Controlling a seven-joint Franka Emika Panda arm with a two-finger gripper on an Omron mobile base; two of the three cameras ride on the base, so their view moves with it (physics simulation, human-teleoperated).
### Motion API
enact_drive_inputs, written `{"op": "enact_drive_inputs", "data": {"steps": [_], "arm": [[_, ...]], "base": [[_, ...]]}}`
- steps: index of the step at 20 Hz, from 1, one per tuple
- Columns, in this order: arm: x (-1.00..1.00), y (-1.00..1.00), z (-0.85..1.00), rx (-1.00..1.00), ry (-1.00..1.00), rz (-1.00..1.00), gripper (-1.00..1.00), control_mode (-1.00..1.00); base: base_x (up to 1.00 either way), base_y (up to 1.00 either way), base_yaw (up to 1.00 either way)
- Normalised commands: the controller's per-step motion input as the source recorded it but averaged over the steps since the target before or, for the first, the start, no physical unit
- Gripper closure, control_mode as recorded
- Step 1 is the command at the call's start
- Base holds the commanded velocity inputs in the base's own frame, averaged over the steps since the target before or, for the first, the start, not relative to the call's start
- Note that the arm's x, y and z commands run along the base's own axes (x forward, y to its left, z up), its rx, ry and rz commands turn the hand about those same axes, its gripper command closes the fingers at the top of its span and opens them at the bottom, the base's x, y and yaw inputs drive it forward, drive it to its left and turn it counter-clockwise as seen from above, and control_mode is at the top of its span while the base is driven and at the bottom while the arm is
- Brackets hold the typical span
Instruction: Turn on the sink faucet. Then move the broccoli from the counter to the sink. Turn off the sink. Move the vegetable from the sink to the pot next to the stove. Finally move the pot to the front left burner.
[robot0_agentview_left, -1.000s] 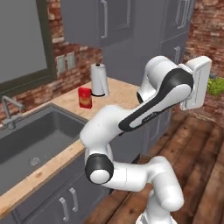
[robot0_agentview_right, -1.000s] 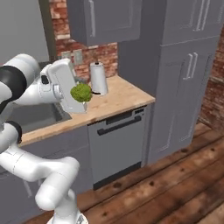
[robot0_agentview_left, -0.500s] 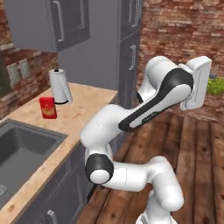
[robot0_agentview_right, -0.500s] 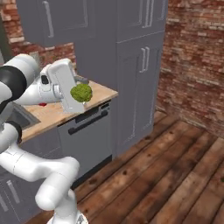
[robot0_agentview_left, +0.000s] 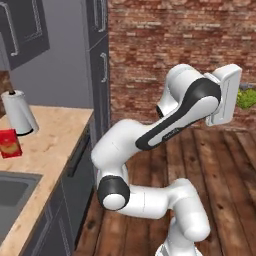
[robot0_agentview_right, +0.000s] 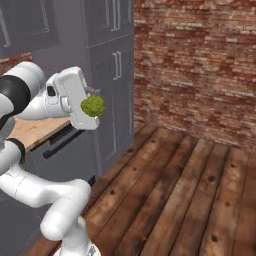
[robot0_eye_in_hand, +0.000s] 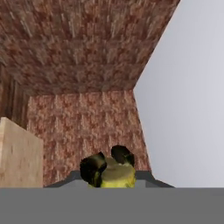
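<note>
One broccoli (robot0_agentview_right: 93, 106) is held tight in the tool (robot0_agentview_right: 89, 107), which is closed on it. In the hand view its pale stem is seen among its own dark green florets. It is held up high in the air, well away from the counter (robot0_agentview_left: 47, 150) and out over the wood floor (robot0_agentview_right: 190, 200).

The step in hand looks like the carry to the pot, since the broccoli is already gripped and lifted. No pot or stove can be seen, so the way there has to be found first.

To do this well, the grip should be kept firm and the same all the way. The broccoli is round and bumpy, so it could slip or roll if the grip is eased. The arm should be kept steady, with no quick swings. The tall cabinet (robot0_agentview_right: 112, 80) is near the broccoli, so it should not be bumped.

Beside the sink (robot0_agentview_left: 12, 197) on the counter, a red box (robot0_agentview_left: 10, 143) and a paper towel roll (robot0_agentview_left: 18, 113) are standing, so they should be passed with care.
</note>
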Motion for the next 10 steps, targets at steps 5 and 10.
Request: {"op": "enact_drive_inputs", "data": {"steps": [5, 10], "arm": [[0.0, 0.0, 0.0, 0.0, 0.0, 0.0, 1.0, 1.0], [0.0, 0.0, 0.0, 0.0, 0.0, 0.0, 1.0, 1.0]], "base": [[-0.05, 0.0, -0.46], [-0.06, -0.06, -0.46]]}}
